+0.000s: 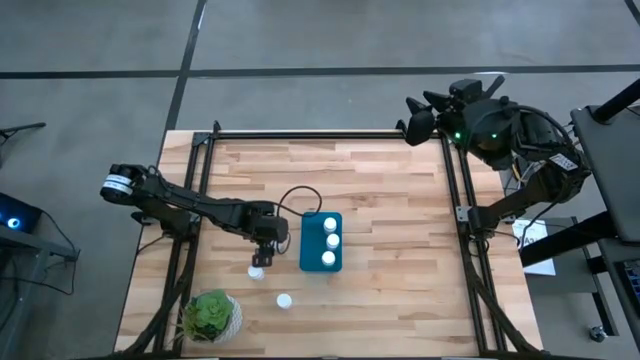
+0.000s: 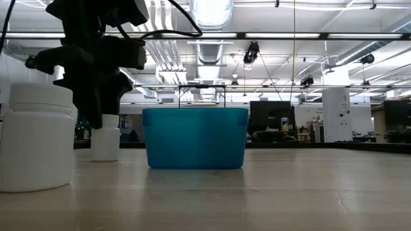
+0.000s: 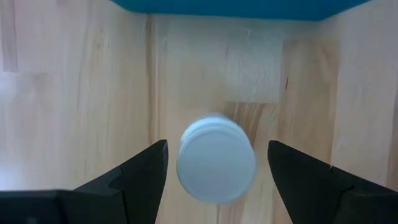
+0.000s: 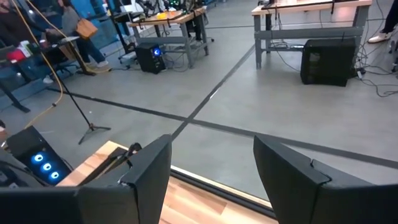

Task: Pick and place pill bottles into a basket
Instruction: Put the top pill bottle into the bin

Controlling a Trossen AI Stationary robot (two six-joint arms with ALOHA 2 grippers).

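Note:
A white pill bottle (image 1: 257, 271) stands upright on the wooden table, just left of the teal basket (image 1: 321, 243). My left gripper (image 1: 261, 257) is open right over it. In the left wrist view the bottle's round cap (image 3: 216, 158) shows between the two fingers with a gap on each side. A second bottle (image 1: 285, 300) stands nearer the front edge and shows large in the low view (image 2: 35, 138). Three bottles (image 1: 329, 241) stand inside the basket. My right gripper (image 1: 412, 118) is open and empty, off the table's far right corner.
A round white pot with a green plant (image 1: 212, 316) stands at the near left corner. A black cable (image 1: 297, 195) loops above the table behind the basket. Bare wood lies right of the basket (image 1: 400, 250).

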